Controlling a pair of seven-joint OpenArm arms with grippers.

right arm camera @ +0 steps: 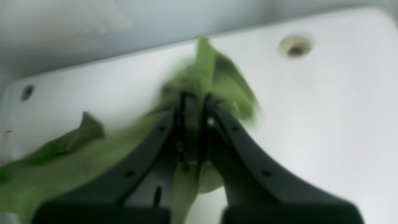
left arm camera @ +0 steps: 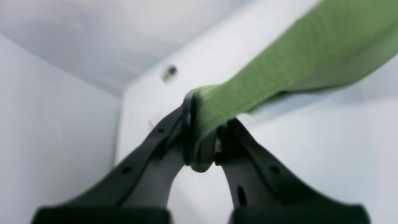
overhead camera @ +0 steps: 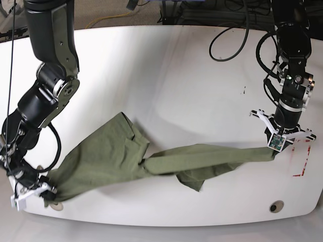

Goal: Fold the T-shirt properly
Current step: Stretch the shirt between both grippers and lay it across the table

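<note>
The olive-green T-shirt is pulled out in a long twisted band across the front of the white table, with a wider bunch of cloth toward the left of the base view. My left gripper is at the base view's right, shut on one end of the shirt. Its wrist view shows the cloth pinched in my left gripper and stretching away taut. My right gripper sits at the front left corner, shut on the other end. In its wrist view, folds of the shirt bunch around my right gripper.
A round hole lies in the table near its front right edge, and another hole shows in the right wrist view. Red marks sit on the table at the right. Black cables loop over the far right.
</note>
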